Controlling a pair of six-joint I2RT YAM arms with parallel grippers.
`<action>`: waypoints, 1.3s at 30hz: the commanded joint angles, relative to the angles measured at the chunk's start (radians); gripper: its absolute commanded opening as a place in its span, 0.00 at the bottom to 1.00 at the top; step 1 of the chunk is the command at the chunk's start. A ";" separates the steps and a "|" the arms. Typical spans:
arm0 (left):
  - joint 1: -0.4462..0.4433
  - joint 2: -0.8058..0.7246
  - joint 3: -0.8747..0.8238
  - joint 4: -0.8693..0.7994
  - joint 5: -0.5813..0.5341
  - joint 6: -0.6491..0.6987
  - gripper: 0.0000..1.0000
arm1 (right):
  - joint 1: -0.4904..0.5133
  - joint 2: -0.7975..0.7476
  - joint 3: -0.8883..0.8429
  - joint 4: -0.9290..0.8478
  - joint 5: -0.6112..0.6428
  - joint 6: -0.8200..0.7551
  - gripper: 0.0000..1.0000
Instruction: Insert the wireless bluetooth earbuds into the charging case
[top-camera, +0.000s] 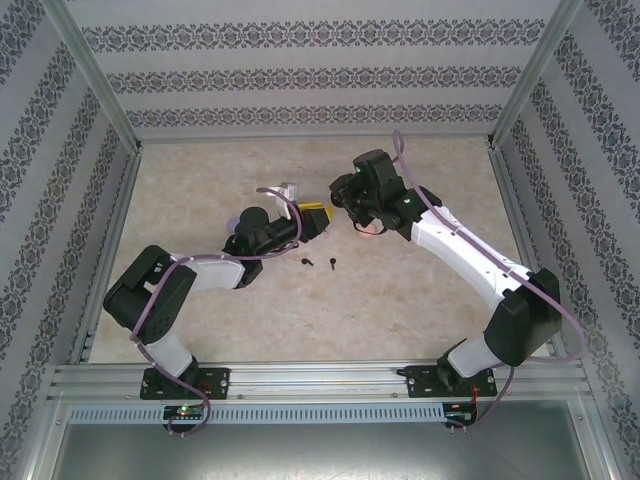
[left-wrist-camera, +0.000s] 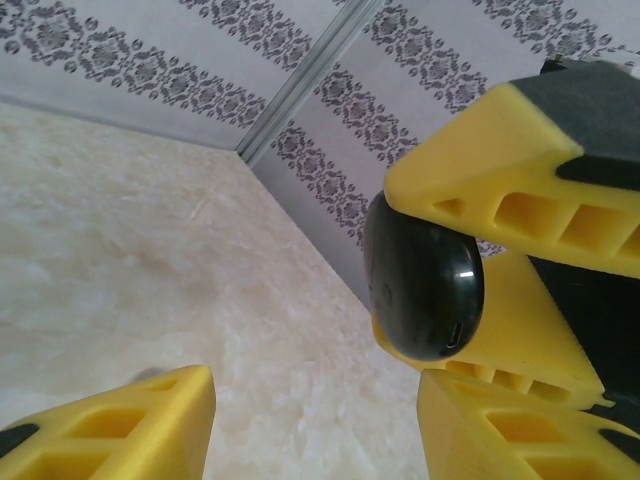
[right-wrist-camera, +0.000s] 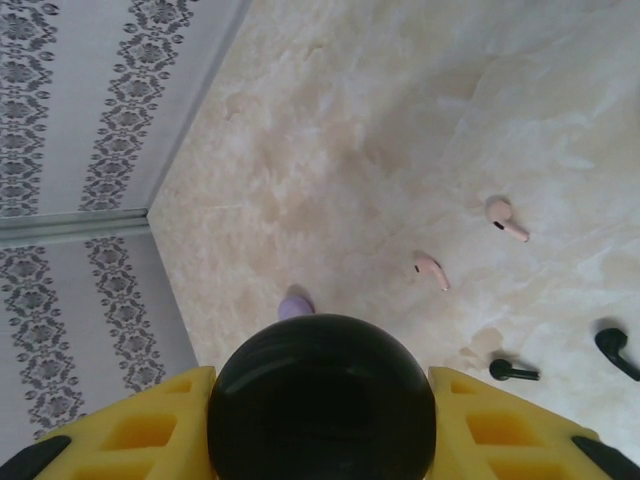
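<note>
My right gripper (right-wrist-camera: 320, 405) is shut on a round black charging case (right-wrist-camera: 320, 395), its yellow fingers (right-wrist-camera: 495, 420) pressing both sides. The left wrist view shows that case (left-wrist-camera: 425, 278) from the side, lid closed, port facing down. My left gripper (left-wrist-camera: 315, 425) stands open just beside and below it, with nothing between its fingers (left-wrist-camera: 130, 430). On the table lie two pale pink earbuds (right-wrist-camera: 430, 268) (right-wrist-camera: 505, 218) and two black earbuds (right-wrist-camera: 512, 371) (right-wrist-camera: 615, 350). A light purple piece (right-wrist-camera: 295, 305) peeks out behind the case. From above, both grippers (top-camera: 312, 222) (top-camera: 352, 212) meet mid-table, the black earbuds (top-camera: 307, 263) just in front.
A small pale camera is mounted just behind the left gripper. Patterned walls and a metal frame (top-camera: 110, 130) close in the beige table (top-camera: 420, 300) on three sides. Open surface spreads to the far left and near right.
</note>
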 joint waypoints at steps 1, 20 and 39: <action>-0.015 0.013 0.037 0.099 0.016 -0.021 0.54 | 0.020 0.022 0.035 0.019 0.027 0.023 0.31; -0.028 -0.028 0.020 0.098 0.006 -0.005 0.49 | 0.016 0.035 0.017 0.017 0.067 0.007 0.30; -0.028 0.062 0.102 0.104 -0.002 -0.003 0.30 | 0.038 0.029 0.018 0.038 0.034 -0.002 0.29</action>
